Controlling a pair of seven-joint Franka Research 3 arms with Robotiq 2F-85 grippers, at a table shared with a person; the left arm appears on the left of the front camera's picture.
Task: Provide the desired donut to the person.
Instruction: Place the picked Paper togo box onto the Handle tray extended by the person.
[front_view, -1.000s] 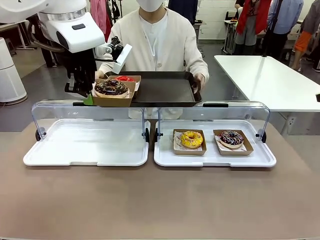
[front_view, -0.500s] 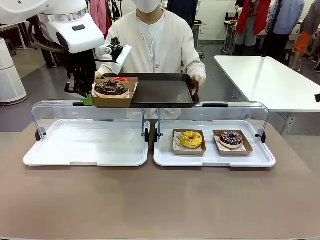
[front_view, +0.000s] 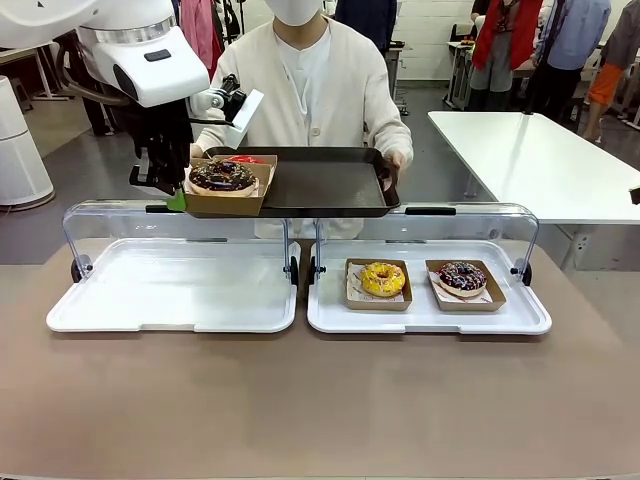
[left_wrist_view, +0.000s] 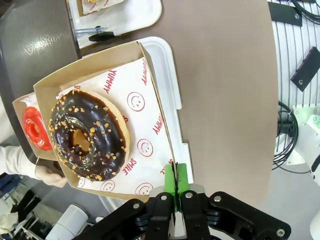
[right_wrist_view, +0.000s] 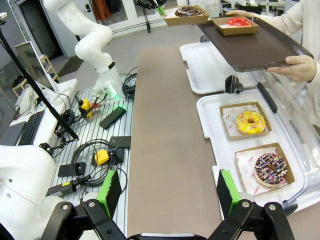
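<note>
- Upper left of the front view: the chocolate donut (front_view: 222, 176) lies flat, hole up, in a brown cardboard box (front_view: 225, 202) held level at the left end of the person's (front_view: 310, 80) smooth dark tray (front_view: 330, 185).
- Glossy glaze with nut crumbs; white printed paper lines the box.
- Left gripper (left_wrist_view: 175, 182) pinches the box's thin side wall between its green pads.
- Right gripper (right_wrist_view: 169, 191) stands spread wide, holding nothing.

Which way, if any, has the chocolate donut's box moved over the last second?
No. The chocolate donut's box stays in the same spot above the left case's clear lid, pinched by the left gripper.
</note>
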